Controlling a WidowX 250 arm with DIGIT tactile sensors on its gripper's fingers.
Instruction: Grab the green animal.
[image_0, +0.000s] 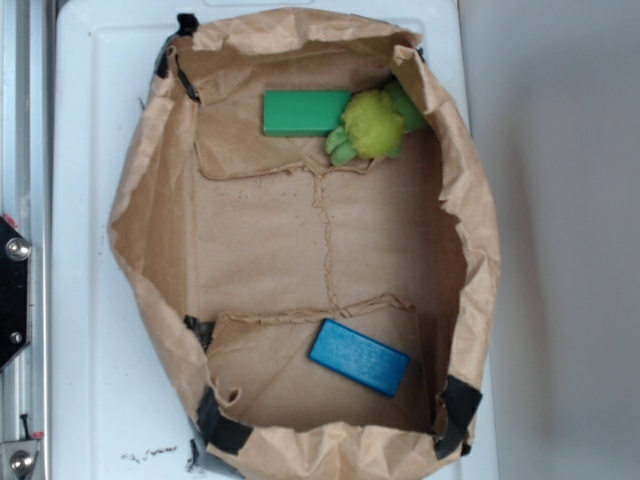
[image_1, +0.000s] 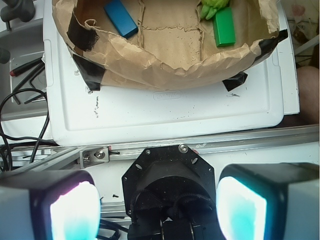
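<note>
Green animal (image_0: 373, 127) sits in the paper bag's (image_0: 150, 180) far corner, touching the green block (image_0: 305, 112); likely light, soft and squashy, best pinched across its fuzzy rounded body. Hand (image_1: 159, 207) hangs open, well apart, outside the bag

The green animal (image_0: 375, 127) is a small fuzzy toy, yellow-green like a lime, with a round body. Its little stubby legs are a darker green and stick out to the left and down. It lies inside the brown paper bag (image_0: 160, 180), in the top right corner, close against the bag's wall. It touches the end of the flat green block (image_0: 305, 112). In the wrist view only its legs (image_1: 212, 9) peek in at the top edge
</note>
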